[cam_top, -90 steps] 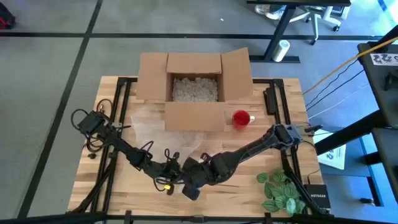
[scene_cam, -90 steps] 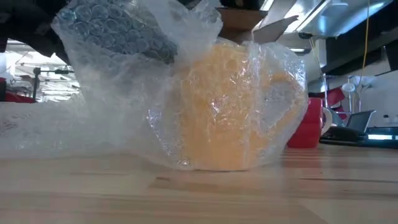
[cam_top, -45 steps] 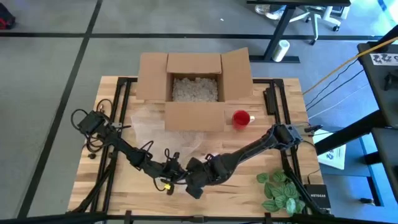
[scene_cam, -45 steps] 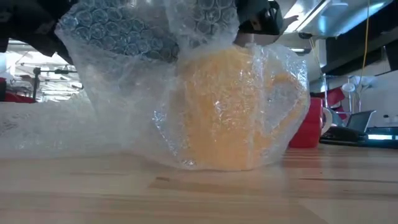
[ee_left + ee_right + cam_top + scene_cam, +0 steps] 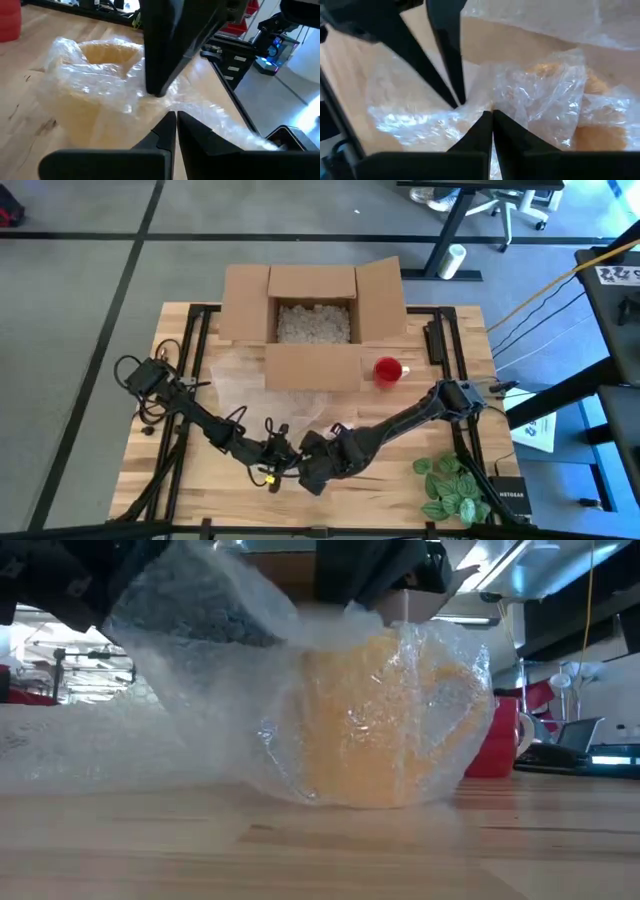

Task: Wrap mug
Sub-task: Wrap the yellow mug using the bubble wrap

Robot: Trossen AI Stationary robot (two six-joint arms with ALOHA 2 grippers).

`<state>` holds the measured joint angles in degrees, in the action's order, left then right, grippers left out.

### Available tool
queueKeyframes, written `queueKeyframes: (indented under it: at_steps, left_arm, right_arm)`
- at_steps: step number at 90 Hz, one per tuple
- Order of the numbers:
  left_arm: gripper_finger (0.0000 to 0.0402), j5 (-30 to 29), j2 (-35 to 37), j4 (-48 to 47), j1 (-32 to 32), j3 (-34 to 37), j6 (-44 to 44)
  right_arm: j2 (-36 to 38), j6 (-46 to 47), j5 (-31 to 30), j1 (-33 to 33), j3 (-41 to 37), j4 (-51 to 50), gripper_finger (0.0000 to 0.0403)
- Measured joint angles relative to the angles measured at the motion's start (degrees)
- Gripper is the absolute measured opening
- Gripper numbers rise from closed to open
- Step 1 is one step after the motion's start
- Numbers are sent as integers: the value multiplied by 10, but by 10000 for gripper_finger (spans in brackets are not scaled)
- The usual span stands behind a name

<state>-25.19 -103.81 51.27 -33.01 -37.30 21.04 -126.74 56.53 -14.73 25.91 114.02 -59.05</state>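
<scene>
I see the mug [image 5: 385, 720] upright, handle toward 3 o'clock in low view; left gripper [image 5: 175, 120] and right gripper [image 5: 492, 120] both pinch bubble wrap [image 5: 190, 670].

High view: overhead, straight down, far off; takes in the whole wooden table [image 5: 160, 430], both arms and the cardboard box [image 5: 312, 320].

Low view: table-top height, level across the table, very near the bubble-wrapped yellow mug [image 5: 385, 725], which fills the middle.

Left wrist view: looks past the left gripper [image 5: 176, 120] at the same mug, close ahead of its tips.

Right wrist view: past the right gripper [image 5: 492, 117], closer in. Each wrist view catches the other arm's fingers beyond its own.
</scene>
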Motion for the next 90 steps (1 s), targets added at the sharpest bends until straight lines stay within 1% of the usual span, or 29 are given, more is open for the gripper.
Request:
queueKeyframes:
  at_steps: [29,37,61,69,77,90]
  left_arm:
    - [0,2,0,-1,0,0,0]
    - [0,2,0,-1,0,0,0]
    - [0,5,0,2,0,0,0]
    - [0,22,1,11,0,0,6]
    - [0,36,11,15,-4,0,7]
    - [0,38,32,14,-17,0,-10]
  right_arm:
    - [5,-15,-15,0,12,13,0]
    - [5,-13,-23,0,12,-2,0]
    - [5,12,-21,-1,12,-58,0]
    - [5,8,-8,-4,2,-54,0]
    - [5,2,18,-10,-24,-40,0]
    - [8,-5,60,-22,-76,25,0]
